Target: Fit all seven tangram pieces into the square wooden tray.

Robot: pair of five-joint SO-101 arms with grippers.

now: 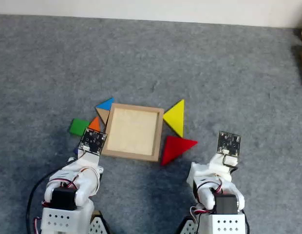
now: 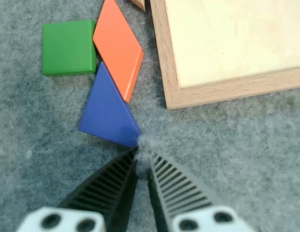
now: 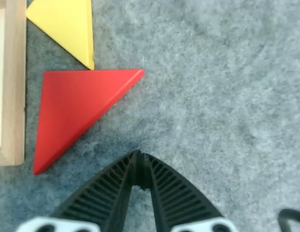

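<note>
**Supervisor:** Report the state of both grippers.

**Operator:** I read the left gripper [image 2: 142, 153] as clenched, tips pressed together with nothing between them. It sits just beside one corner of the dark blue triangle [image 2: 107, 108]. The right gripper [image 3: 139, 158] is also clenched and holds nothing. It hangs over the grey carpet [image 1: 214, 63], near the red triangle [image 3: 75, 108].

**Supervisor:** Locate the tray and the pieces.

**Operator:** In the high view I see the square wooden tray [image 1: 129, 154] at centre frame, with its pale floor fully exposed. The yellow triangle [image 1: 175, 117] lies against the tray's right edge, toward the upper corner. The red triangle lies just below it, at the tray's lower right corner. Left of the tray, the light blue triangle [image 1: 105, 104] is uppermost, and the plain wooden triangle [image 1: 102, 115] is beneath it. The orange parallelogram [image 2: 118, 46] touches both the green square [image 2: 68, 47] and the dark blue triangle.
</note>
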